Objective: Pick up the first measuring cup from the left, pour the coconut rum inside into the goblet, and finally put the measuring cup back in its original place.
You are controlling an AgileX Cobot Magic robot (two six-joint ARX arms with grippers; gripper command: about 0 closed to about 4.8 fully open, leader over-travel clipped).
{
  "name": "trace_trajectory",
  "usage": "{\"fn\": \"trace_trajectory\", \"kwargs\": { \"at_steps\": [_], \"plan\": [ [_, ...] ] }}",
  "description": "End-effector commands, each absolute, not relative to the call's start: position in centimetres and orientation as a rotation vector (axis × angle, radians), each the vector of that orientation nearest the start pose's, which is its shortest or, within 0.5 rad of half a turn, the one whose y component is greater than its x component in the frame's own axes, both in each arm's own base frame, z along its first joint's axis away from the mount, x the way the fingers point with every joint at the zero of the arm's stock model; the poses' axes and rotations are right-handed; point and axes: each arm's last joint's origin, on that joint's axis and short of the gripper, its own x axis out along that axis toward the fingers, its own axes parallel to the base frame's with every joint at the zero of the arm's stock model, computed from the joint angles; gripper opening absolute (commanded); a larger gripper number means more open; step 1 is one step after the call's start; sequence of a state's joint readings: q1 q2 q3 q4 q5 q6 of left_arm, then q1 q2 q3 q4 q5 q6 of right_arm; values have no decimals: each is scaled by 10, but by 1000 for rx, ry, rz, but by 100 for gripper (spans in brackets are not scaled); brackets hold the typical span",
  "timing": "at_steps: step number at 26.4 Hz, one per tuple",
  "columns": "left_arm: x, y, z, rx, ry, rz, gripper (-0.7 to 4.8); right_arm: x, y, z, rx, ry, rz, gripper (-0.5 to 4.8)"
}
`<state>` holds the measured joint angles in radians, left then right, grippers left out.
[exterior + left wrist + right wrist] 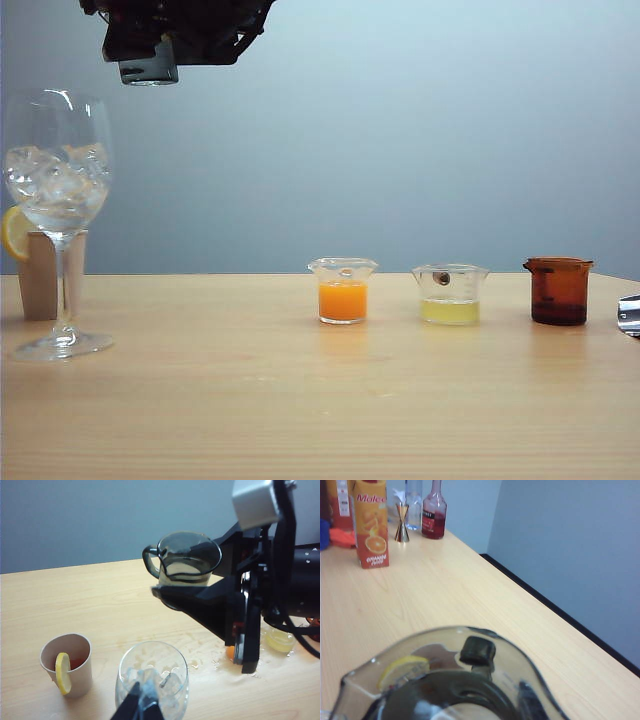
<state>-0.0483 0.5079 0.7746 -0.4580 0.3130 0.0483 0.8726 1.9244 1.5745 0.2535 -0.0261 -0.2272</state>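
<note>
The table (300,400) is pale wood, running wide under a grey-blue wall. On its left side stands the goblet (58,200), tall and clear, its bowl packed with ice (its round foot rests flat on the wood). Just behind the goblet's stem sits a paper cup (67,665) with a lemon slice (62,672) hooked on its rim.

High over the goblet, at the top edge of the exterior view, hangs the right gripper (150,55), dark and partly cut off. The left wrist view shows it clenched on the measuring cup (185,560), its black fingers (200,602) pressed against the cup's sides, the cup upright and held in the air above and beside the goblet. Some greyish rum (182,570) shows inside the tinted cup.

The left gripper (141,705) shows only as two dark fingertips low in its own view, close together, over the goblet's rim; it is clenched on nothing.

Right of the table's middle stand three small cups in a row, well apart: one with orange liquid (343,290), one with pale yellow liquid (450,295), one amber-brown (558,290).

At the far end of the table stand a juice carton (370,522), a jigger (402,522) and a bottle (434,512).
</note>
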Motion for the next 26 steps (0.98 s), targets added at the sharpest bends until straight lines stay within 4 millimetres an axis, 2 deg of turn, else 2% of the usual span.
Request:
{"fn": "trace_trajectory", "kwargs": {
  "at_steps": [1, 20, 26],
  "plan": [
    [102, -14, 340, 24, 164, -369, -5, 291, 353, 322, -279, -71, 910, 0],
    [102, -14, 340, 24, 164, -369, -5, 283, 362, 315, -412, -105, 939, 0],
    [102, -14, 340, 24, 164, -369, -5, 278, 365, 315, -503, -154, 945, 0]
  ]
}}
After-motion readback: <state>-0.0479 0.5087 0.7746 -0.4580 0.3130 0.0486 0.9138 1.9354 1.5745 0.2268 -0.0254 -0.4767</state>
